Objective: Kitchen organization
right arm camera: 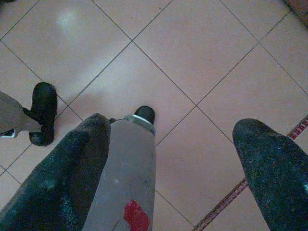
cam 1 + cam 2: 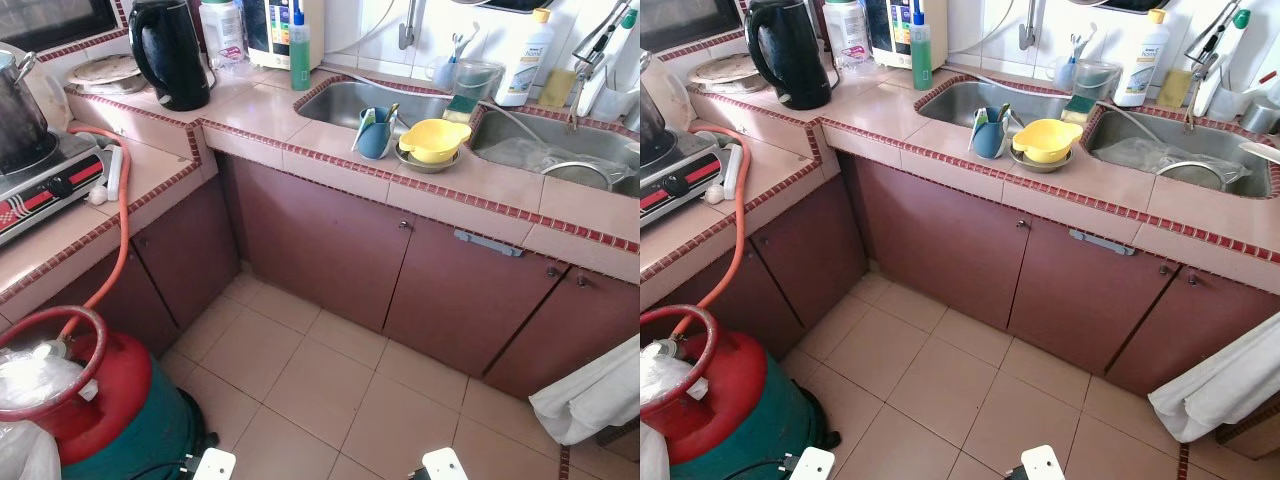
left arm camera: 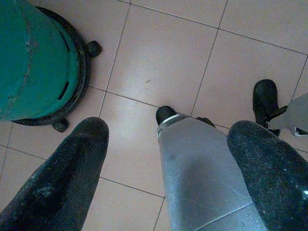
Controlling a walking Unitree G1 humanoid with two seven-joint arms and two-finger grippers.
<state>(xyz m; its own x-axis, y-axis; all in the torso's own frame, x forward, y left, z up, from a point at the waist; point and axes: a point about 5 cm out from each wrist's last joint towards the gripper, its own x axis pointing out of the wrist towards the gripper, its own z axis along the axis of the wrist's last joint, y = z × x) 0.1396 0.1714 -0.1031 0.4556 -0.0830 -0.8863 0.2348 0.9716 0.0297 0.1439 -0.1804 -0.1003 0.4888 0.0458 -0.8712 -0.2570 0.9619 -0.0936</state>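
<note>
Two end effectors hang idle, pointed at the floor tiles: the left end effector [image 3: 168, 159] has its black fingers spread wide with nothing between them, and the right end effector [image 1: 173, 163] is spread the same way, empty. Up top in the head view, the tiled tabletop [image 2: 330, 165] runs across the frame, and the things likely to need tidying sit near its centre: a blue mug [image 2: 375, 133] just beside a yellow bowl [image 2: 434, 140] resting on a plate, between the two sink basins. Upper left, a black kettle [image 2: 170, 52] stands near a green bottle [image 2: 299, 45]. Lower left, watch that red and green gas cylinder [image 2: 95, 400] with its orange hose [image 2: 122, 215] looping up to the stove [image 2: 45, 180]. Risk from here, as I judge it: a step or arm swing to the left could snag that hose, and a reach for the mug could nudge the bowl into the sink.
</note>
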